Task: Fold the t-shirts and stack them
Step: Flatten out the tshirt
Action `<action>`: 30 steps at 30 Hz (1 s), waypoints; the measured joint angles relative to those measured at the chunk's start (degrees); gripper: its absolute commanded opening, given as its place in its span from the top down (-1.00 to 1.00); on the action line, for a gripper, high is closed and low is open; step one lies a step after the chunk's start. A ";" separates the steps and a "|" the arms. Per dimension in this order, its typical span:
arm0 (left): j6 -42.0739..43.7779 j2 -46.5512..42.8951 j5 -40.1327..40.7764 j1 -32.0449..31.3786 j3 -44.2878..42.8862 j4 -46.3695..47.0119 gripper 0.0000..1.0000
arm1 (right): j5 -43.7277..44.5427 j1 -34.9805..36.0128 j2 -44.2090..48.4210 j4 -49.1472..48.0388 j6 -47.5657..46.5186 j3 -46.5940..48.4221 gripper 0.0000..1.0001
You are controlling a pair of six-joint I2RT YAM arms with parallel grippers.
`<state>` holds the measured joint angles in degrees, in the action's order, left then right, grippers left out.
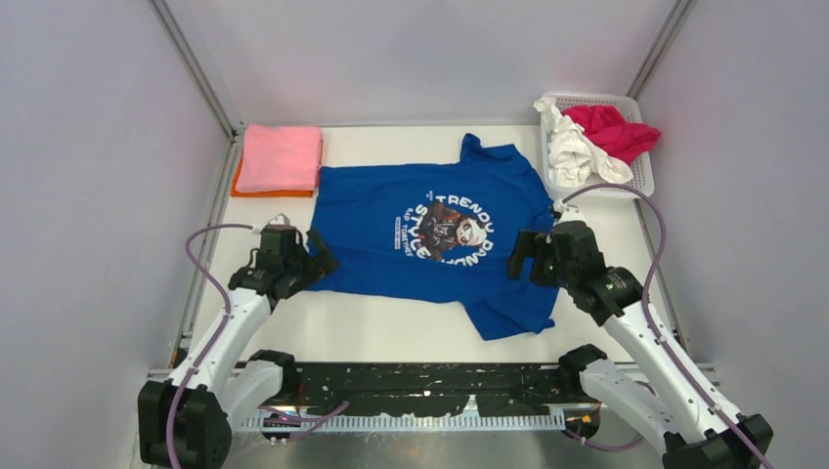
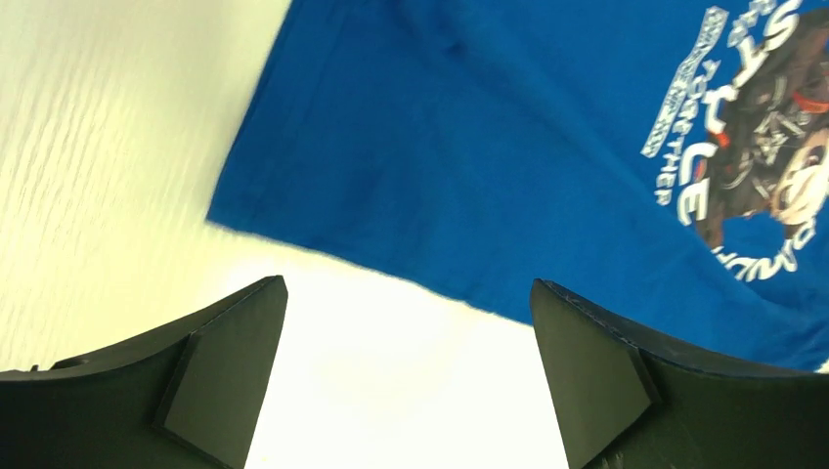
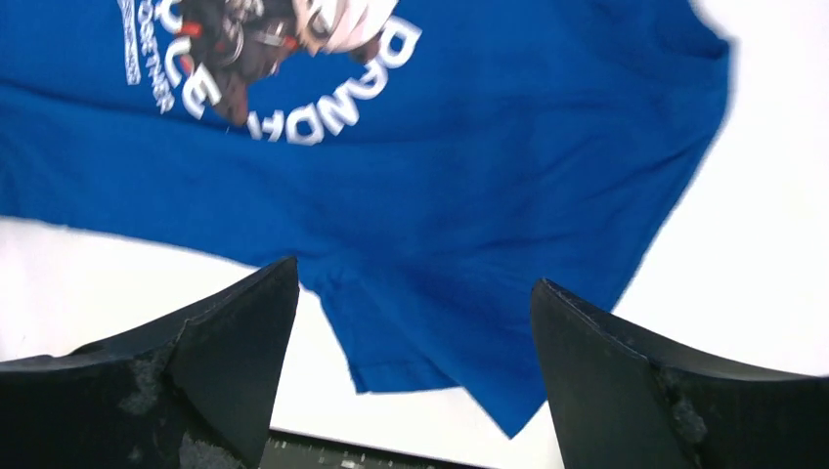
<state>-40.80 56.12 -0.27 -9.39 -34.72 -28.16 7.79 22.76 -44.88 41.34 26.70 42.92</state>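
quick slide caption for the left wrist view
Open left gripper poised over a corner of the spread blue t-shirt.

- Left arm (image 1: 223,332) reaches forward from its base at the near left, elbow bent, wrist turned inward to the right.
- Left gripper (image 1: 320,256) has its two dark fingers (image 2: 220,371) spread wide, gripping nothing.
- Right arm (image 1: 640,322) mirrors this pose, wrist turned inward to the left.
- Right gripper (image 1: 518,256) likewise has its fingers (image 3: 225,362) spread wide, gripping nothing.
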 measured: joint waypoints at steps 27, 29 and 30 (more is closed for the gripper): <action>-2.03 3.52 4.66 0.66 2.75 -4.87 -0.99 | 2.05 5.38 -24.59 -10.19 3.63 -7.21 -0.91; -2.03 3.89 4.81 0.85 2.49 -4.85 -0.99 | 4.39 4.46 -26.25 -13.22 1.27 -4.83 -0.91; -2.05 4.17 4.83 0.96 2.27 -4.83 -0.99 | 5.35 4.07 -27.30 -14.69 -0.04 -3.54 -0.91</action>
<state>-42.85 60.29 4.56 -8.43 -32.45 -32.99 13.15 26.83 -72.18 26.65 26.65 39.38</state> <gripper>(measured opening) 0.994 0.955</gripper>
